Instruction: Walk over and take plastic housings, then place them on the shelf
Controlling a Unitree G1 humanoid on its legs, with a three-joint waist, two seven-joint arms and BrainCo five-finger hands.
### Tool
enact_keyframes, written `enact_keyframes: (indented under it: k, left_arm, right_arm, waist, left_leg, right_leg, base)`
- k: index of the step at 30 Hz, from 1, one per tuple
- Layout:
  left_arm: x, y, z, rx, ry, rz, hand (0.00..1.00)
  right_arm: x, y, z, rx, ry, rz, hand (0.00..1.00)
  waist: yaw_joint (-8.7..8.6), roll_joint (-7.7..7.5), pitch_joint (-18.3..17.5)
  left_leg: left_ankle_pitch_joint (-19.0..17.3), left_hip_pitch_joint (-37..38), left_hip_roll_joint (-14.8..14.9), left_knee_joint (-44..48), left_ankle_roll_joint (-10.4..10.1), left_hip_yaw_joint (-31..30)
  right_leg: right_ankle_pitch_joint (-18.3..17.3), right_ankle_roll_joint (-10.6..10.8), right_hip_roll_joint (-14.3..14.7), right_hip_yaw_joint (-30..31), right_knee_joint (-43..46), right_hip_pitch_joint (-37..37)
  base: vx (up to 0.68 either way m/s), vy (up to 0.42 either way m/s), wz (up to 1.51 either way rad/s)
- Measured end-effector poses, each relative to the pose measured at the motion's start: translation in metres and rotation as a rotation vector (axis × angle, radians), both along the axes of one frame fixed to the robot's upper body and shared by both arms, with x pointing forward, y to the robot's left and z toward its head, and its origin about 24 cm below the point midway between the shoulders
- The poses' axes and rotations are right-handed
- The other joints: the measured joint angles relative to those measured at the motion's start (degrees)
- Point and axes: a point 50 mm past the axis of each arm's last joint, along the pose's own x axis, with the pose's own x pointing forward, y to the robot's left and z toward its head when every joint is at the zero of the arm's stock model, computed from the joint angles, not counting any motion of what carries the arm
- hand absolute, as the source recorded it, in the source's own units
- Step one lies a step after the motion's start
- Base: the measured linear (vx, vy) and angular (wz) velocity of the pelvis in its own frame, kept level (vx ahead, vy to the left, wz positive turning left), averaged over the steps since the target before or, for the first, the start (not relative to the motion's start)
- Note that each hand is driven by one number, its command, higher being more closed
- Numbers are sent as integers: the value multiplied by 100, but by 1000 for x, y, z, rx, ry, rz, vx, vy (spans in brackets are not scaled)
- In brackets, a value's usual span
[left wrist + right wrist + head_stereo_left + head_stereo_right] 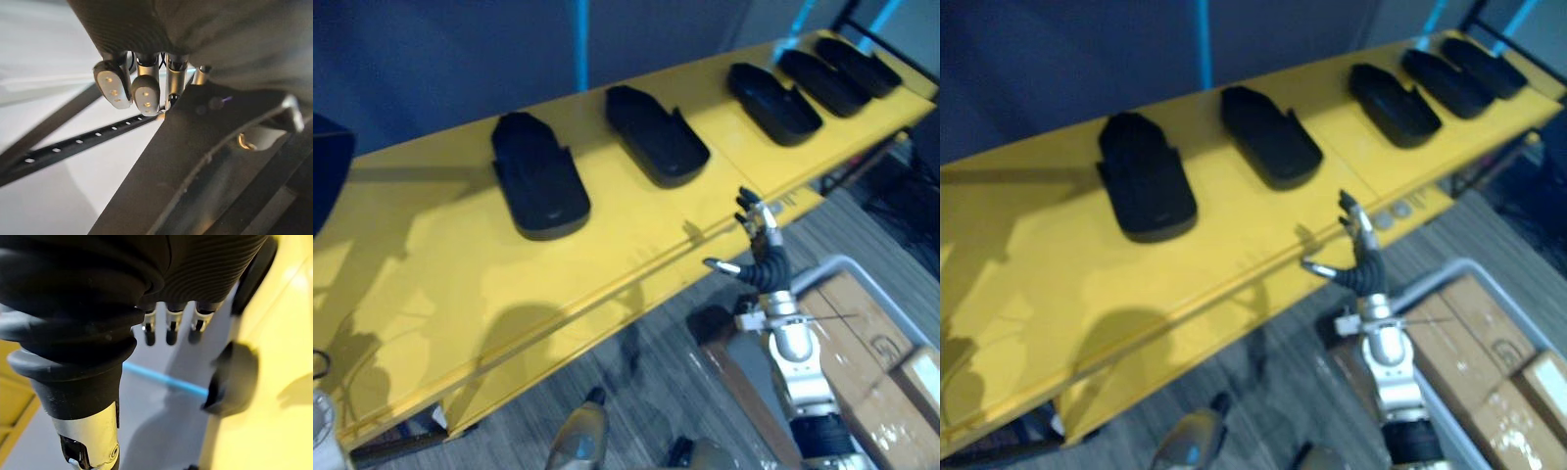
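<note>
Yellow flat-topped shelf (431,294) runs slantwise across both eye views, above grey striped carpet. It carries a row of five black moulded plastic housings (540,176), open sides up and spaced apart, three of them closer together at the far right end.

The right hand (759,245) stands just off the shelf's front edge, its fingers (171,328) straight, thumb spread, holding nothing. The left hand (132,88) grips the dark part beside it.

Placing looks well along. A further housing would best go on the bare stretch at the left, set flat, in line with the row and well back from the lip.

The cardboard boxes (862,333) below bear a faint mark that is unreadable.
</note>
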Motion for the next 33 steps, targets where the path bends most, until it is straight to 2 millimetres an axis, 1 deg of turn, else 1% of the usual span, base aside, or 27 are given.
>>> enact_keyframes:
  k: [1, 2, 3, 4, 5, 6, 7, 8, 9, 10, 11, 12, 13, 14, 15, 17, 18, 19, 21, 23, 24, 26, 27, 29, 31, 33]
  left_arm:
    - [1, -2, -3, -2, 33, -19, 100]
    - [-1, -3, -7, -9, 70, -22, 100]
    - [-1, -5, -13, -32, 85, -24, 100]
    - [1, -11, -28, -92, 131, -44, 100]
    - [-1, -13, -36, -112, 166, -39, 100]
    - [-4, -13, -42, -115, 209, -13, 100]
    - [-4, -13, -44, -101, 234, 2, 100]
    - [-4, -14, -43, -90, 240, 8, 100]
    - [-4, -14, -40, -71, 241, 7, 100]
    - [-4, -14, -38, -59, 236, 4, 100]
    - [-4, -14, -37, -54, 238, 4, 100]
    - [-6, -11, -35, -33, 258, 14, 100]
    - [-7, -9, -34, -22, 268, 19, 100]
    - [-8, -7, -32, 0, 289, 23, 100]
    - [-11, -4, -30, 26, 316, 29, 100]
    - [-10, 3, -25, 82, 387, 46, 100]
    - [-9, 6, -23, 96, 413, 44, 100]
    - [-8, 13, -21, 121, 474, 43, 100]
    - [-1, 25, -19, 155, 585, 18, 100]
    - [8, 44, -22, 169, 774, -14, 100]
    - [10, 49, -24, 160, 821, -24, 100]
    - [20, 68, -30, 125, 967, -45, 100]
    - [22, 72, -31, 110, 996, -48, 100]
    - [34, 89, -34, 51, 1088, -80, 100]
    - [41, 97, -34, 20, 1173, -121, 100]
    - [48, 100, -33, -13, 1250, -187, 100]
  right_arm:
    - [0, -1, 4, 2, -16, -10, 0]
    - [3, -1, 9, 3, -38, -20, 0]
    - [4, -4, 12, -1, -52, -33, 0]
    - [3, -16, 17, -1, -78, -90, 0]
    - [4, -22, 21, 4, -104, -136, 0]
    - [2, -29, 26, 7, -137, -195, 0]
    - [0, -35, 28, 7, -166, -257, 0]
    - [-1, -40, 31, 11, -187, -299, 0]
    - [-5, -48, 36, 16, -232, -387, 0]
    - [-13, -58, 41, 14, -284, -483, 0]
    - [-19, -64, 45, 6, -319, -531, 0]
    - [-36, -77, 56, 2, -410, -657, 0]
    - [-42, -83, 60, 3, -445, -705, 0]
    - [-55, -93, 66, 6, -505, -792, 0]
    - [-63, -102, 69, 20, -548, -861, 0]
    - [-73, -110, 73, 44, -588, -924, 0]
    - [-76, -112, 74, 46, -593, -932, 0]
    - [-79, -115, 74, 51, -595, -943, 0]
    - [-85, -121, 70, 68, -565, -950, 0]
    - [-86, -124, 67, 57, -524, -924, 0]
    - [-85, -124, 66, 49, -512, -917, 0]
    - [-86, -127, 58, 32, -452, -907, 0]
    - [-86, -128, 56, 30, -437, -904, 0]
    - [-84, -133, 48, 28, -382, -909, 0]
    - [-79, -134, 41, 16, -328, -892, 0]
    - [-75, -133, 39, -16, -295, -862, 0]
  waist:
    - [25, -69, -105]
    - [60, -203, -220]
    - [16, -173, -295]
    - [-60, 116, -426]
    - [-53, 263, -471]
    - [-19, 414, -515]
    - [-57, 495, -565]
    - [-100, 531, -588]
    - [-168, 590, -615]
    - [-172, 595, -619]
    - [-192, 595, -619]
    - [-301, 584, -616]
    - [-328, 566, -620]
    - [-352, 542, -631]
    - [-456, 529, -638]
    - [-530, 492, -661]
    - [-547, 478, -670]
    - [-612, 473, -676]
    - [-656, 466, -715]
    - [-743, 502, -757]
    - [-764, 515, -764]
    - [-797, 551, -788]
    - [-805, 554, -792]
    - [-879, 581, -837]
    - [-908, 594, -894]
    - [-910, 636, -921]
  left_leg:
    - [-26, 52, -21, -20, -109, -114]
    - [-122, 21, -69, 50, -240, -135]
    - [-193, -40, -39, 147, -346, -108]
    - [-242, -232, 276, 283, -390, 372]
    - [-221, -261, 532, 247, -409, 755]
    - [-58, -240, 754, 31, -505, 1218]
    - [120, -223, 863, -197, -518, 1587]
    - [228, -191, 903, -353, -504, 1812]
    - [414, -23, 942, -711, -481, 2051]
    - [523, 198, 931, -996, -463, 2127]
    - [534, 275, 910, -1074, -451, 2130]
    - [535, 403, 849, -1159, -448, 2139]
    - [535, 449, 827, -1210, -447, 2169]
    - [538, 485, 815, -1245, -442, 2272]
    - [539, 498, 801, -1256, -440, 2301]
    - [544, 604, 790, -1332, -434, 2458]
    - [544, 633, 779, -1343, -434, 2497]
    - [544, 720, 775, -1392, -433, 2558]
    - [544, 813, 774, -1450, -433, 2613]
    - [558, 882, 777, -1529, -412, 2751]
    - [559, 882, 775, -1533, -411, 2767]
    - [610, 965, 772, -1657, -339, 2883]
    - [616, 961, 769, -1674, -332, 2905]
    - [651, 968, 757, -1747, -303, 2943]
    - [703, 1012, 757, -1833, -293, 3030]
    - [738, 1063, 758, -1913, -280, 3085]
  right_leg:
    - [48, -120, 24, -141, -169, 45]
    - [357, -300, 69, -346, -426, 152]
    - [555, 159, 63, -413, -435, 249]
    - [508, 74, 221, -830, -559, 417]
    - [511, 31, 353, -958, -628, 464]
    - [508, 19, 422, -1084, -672, 496]
    - [507, 18, 431, -1202, -683, 514]
    - [507, 18, 430, -1300, -690, 528]
    - [507, 18, 422, -1431, -750, 622]
    - [507, 18, 405, -1446, -829, 749]
    - [507, 18, 390, -1459, -885, 824]
    - [510, 16, 344, -1553, -995, 983]
    - [519, 5, 323, -1564, -1022, 1007]
    - [586, -59, 312, -1563, -1097, 1024]
    - [678, -65, 311, -1564, -1193, 1066]
    - [759, -44, 296, -1546, -1269, 1101]
    - [760, -43, 281, -1546, -1273, 1112]
    - [773, -36, 272, -1545, -1288, 1158]
    - [779, -34, 276, -1525, -1330, 1211]
    - [781, -32, 284, -1404, -1365, 1199]
    - [785, -29, 284, -1402, -1378, 1194]
    - [787, -29, 291, -1383, -1429, 1195]
    - [788, -30, 292, -1376, -1444, 1197]
    - [794, -37, 290, -1372, -1478, 1195]
    - [813, -48, 297, -1361, -1519, 1191]
    - [870, -44, 319, -1271, -1571, 1193]
  base:
    - [120, -457, 90]
    - [133, -480, 96]
    - [190, -437, 113]
    - [213, -316, 100]
    - [223, -320, 87]
    - [175, -249, 49]
    - [128, -192, 49]
    - [124, -134, 58]
    - [132, -86, 39]
    - [131, -50, 26]
    - [146, 2, 10]
    - [107, 23, 7]
    - [114, 39, -5]
    - [78, 56, -15]
    - [68, 65, -15]
    - [43, 71, -23]
    - [42, 59, -30]
    - [34, 33, -21]
    - [16, 12, -19]
    - [-16, -3, -21]
    - [-38, -5, -20]
    - [-53, -22, -21]
    - [-52, -24, -17]
    - [-51, -11, -7]
    - [-40, -5, -13]
    - [-28, 8, -16]
